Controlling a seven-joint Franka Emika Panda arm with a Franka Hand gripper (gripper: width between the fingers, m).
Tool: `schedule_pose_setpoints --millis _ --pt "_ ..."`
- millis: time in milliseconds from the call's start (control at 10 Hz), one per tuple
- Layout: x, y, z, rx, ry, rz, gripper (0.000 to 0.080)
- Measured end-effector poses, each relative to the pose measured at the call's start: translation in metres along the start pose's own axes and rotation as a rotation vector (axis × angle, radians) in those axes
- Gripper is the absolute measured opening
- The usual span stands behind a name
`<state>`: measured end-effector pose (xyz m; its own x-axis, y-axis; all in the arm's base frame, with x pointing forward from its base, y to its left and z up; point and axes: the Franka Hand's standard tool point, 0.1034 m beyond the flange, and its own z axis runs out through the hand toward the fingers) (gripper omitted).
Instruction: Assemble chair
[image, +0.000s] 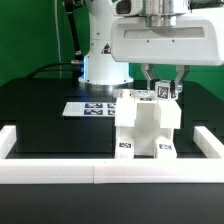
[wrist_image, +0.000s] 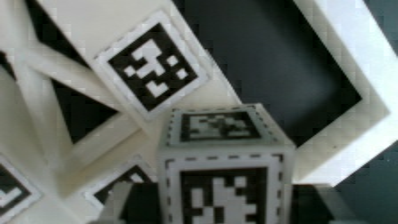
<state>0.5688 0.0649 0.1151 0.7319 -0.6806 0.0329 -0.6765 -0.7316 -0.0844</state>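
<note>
The gripper (image: 163, 86) hangs over the chair (image: 145, 128), which sits on the black table (image: 40, 120) right of the middle in the exterior view, close behind the front rail (image: 50, 172). The jaws look closed on a square post (wrist_image: 222, 165) w/ tags, one finger at each side. The post is held upright at the chair's top, prob. so it can be screwed into its place. The marker board (image: 92, 107) lies behind the chair, not touching it.

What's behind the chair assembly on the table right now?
The marker board lies flat behind the chair, toward the exterior view's left, with one end covered by the chair. Farther back stands the arm's white base. Whatever is directly behind the chair is hidden.
</note>
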Motion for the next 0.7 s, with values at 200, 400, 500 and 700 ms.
schedule_pose_setpoints --millis 200,400,500,700 --pt "-0.0011 -0.0008 0.0004 0.004 -0.004 0.13 0.029" --pt "-0.002 -0.0015 0.0007 0.005 -0.006 0.26 0.029" --pt "-0.0027 -0.002 0.0009 0.007 -0.009 0.346 0.029" --pt "-0.0041 -0.0032 0.0011 0.009 -0.014 0.514 0.029"
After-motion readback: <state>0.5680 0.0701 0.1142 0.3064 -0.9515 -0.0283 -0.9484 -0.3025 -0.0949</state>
